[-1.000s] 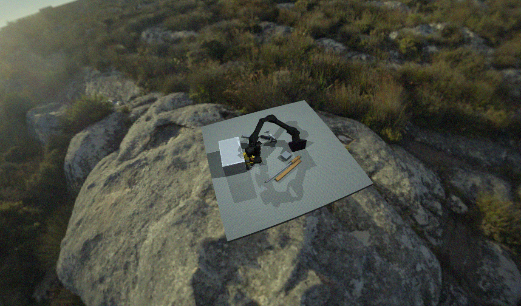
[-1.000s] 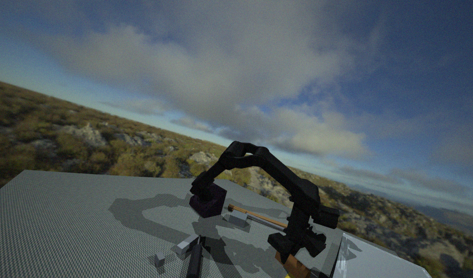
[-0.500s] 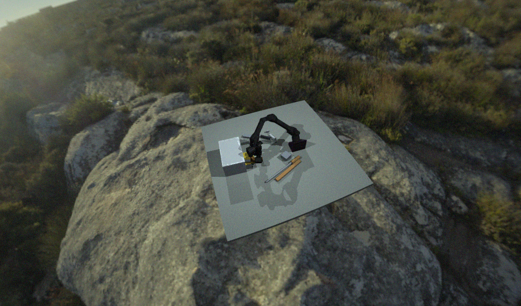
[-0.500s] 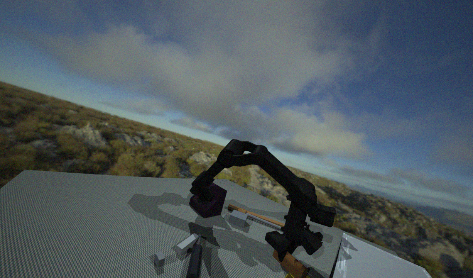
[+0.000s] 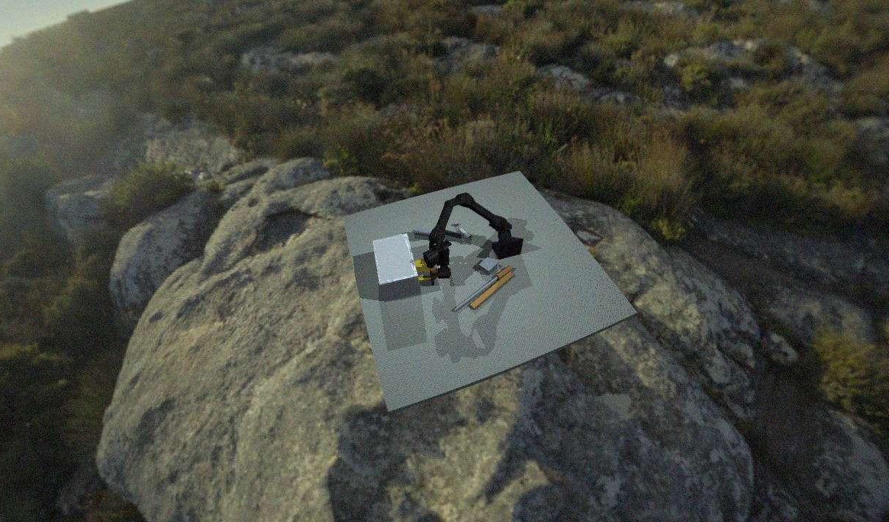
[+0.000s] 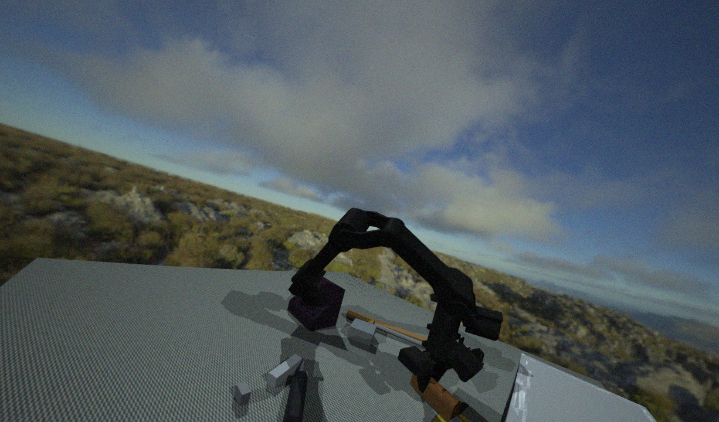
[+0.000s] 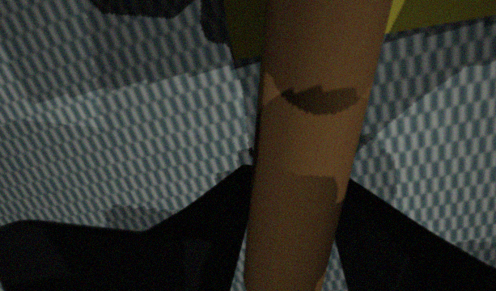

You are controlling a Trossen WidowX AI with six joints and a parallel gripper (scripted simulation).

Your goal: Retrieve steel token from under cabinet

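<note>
My pincer (image 5: 434,275) (image 6: 430,378) (image 7: 290,179) grips orange-brown handle (image 5: 442,273) (image 6: 438,398) (image 7: 312,133) firmly; yellow patch, likely the token, in view. Keep tool low, level, drawing straight from cabinet (image 5: 395,259) (image 6: 577,393).

The top view looks down at a slant from high up and well apart, taking in the whole worktop (image 5: 538,311) (image 6: 141,325) and the rocky hillside around it. The exterior view sits low and near, tilted, facing across the worktop to hills and much sky; both share the arm (image 5: 463,199) (image 6: 419,257) and the cabinet (image 5: 395,258) (image 6: 577,393), cropped in the exterior. The wrist view looks from very close along the fingers at the worktop's patterned surface.
</note>
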